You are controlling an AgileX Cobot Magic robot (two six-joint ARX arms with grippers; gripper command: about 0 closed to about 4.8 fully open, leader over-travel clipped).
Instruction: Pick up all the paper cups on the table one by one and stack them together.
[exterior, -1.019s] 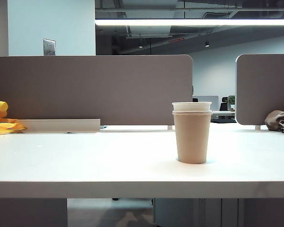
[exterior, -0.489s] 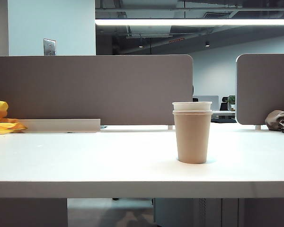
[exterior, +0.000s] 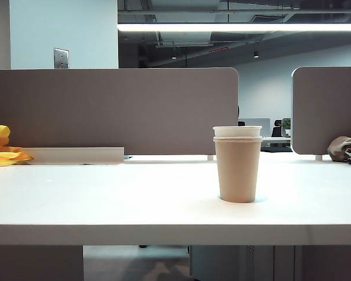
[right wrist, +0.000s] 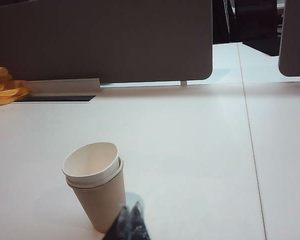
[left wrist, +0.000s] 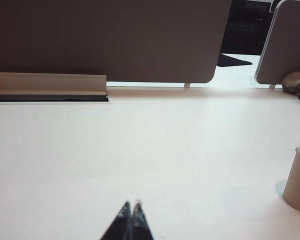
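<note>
A tall tan-brown paper cup [exterior: 238, 172] stands upright on the white table [exterior: 105, 199], right of the middle. White cup rims [exterior: 237, 132] stick out of its top, nested inside; their printed sides are hidden. Neither arm shows in the exterior view. In the left wrist view my left gripper [left wrist: 131, 204] is shut and empty over bare tabletop, far from the stack [left wrist: 297, 175] at the picture's edge. In the right wrist view my right gripper [right wrist: 130, 207] is shut and empty, its tips just in front of the stack [right wrist: 97, 197], apart from it.
Grey divider panels [exterior: 114, 111] close off the back of the table, with a gap between them. A yellow cloth [exterior: 3, 149] lies at the far left beside a low cable tray [exterior: 76, 155]. A grey-brown bundle [exterior: 345, 149] lies at the far right.
</note>
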